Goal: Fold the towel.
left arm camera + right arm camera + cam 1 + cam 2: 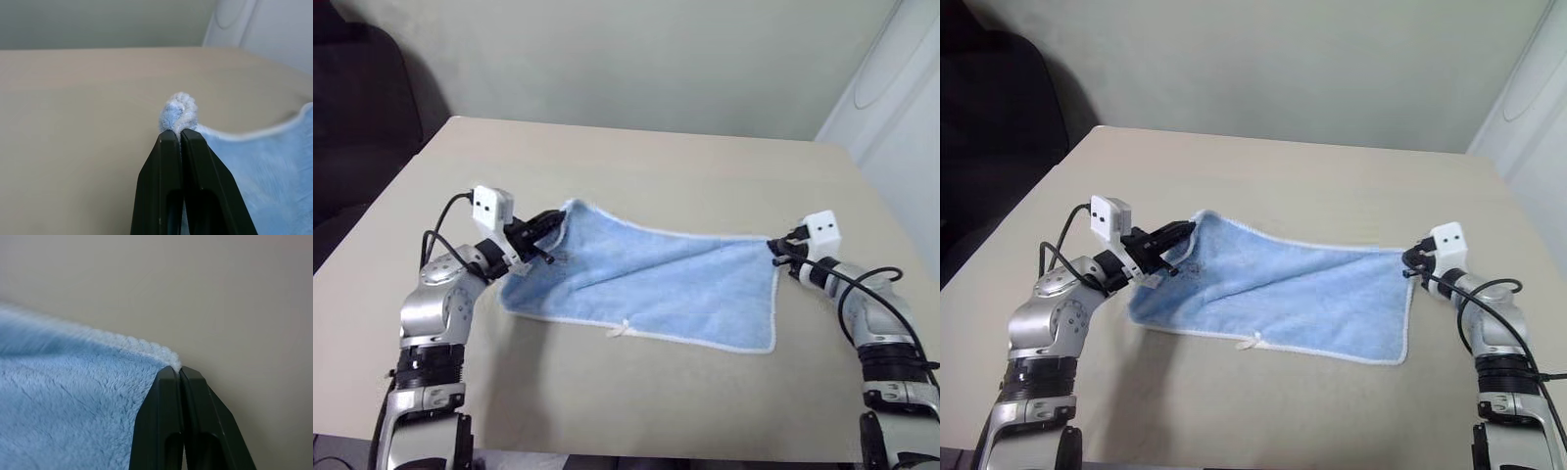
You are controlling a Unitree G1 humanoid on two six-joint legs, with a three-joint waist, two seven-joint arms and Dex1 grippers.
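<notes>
Towel [646, 284] at frame centre on the table [636, 166], far corners pinched shut by left gripper [551, 232] and right gripper [777, 251] — lift begun; next, carry both corners toward the near edge.

1. Soft, even indoor light falls on the table [636, 157]; no glare.
2. A faint shadow lies under the towel [646, 284].
3. Dark far-left corner.
4. The towel's edge looks slightly blurred in the right wrist view, perhaps from motion.

Beige table [636, 157] against a pale wall [636, 59], dark seat [362, 98] beside its left edge.
</notes>
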